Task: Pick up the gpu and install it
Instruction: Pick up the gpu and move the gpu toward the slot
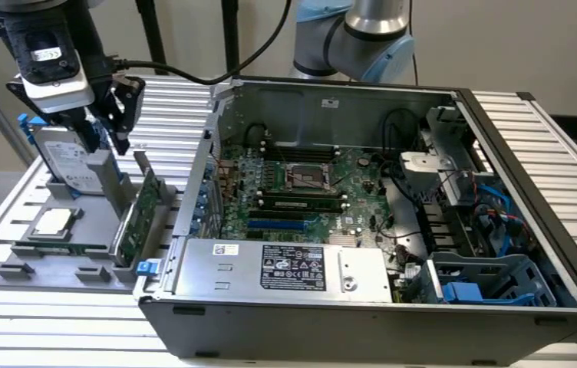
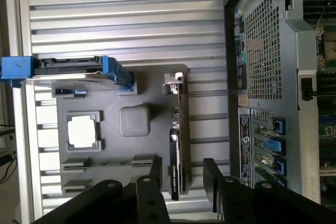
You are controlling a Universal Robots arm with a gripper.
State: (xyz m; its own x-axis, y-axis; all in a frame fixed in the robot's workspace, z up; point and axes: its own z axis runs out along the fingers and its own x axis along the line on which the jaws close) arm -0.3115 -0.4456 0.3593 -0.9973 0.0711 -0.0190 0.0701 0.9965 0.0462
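The jaws stand open and empty above the gpu (image 2: 177,145). In the wrist view one finger sits to each side of its top edge, touching nothing. The single gpu stands on edge in the one grey holder (image 2: 152,90) on the tabletop (image 2: 131,19), just beside the one open computer case (image 1: 370,322). A clean grasp probably calls for a straight descent centred on the card, closing on the board and clear of the bracket end. Also in the holder are one hard drive (image 1: 71,165) and one processor chip (image 2: 83,130).
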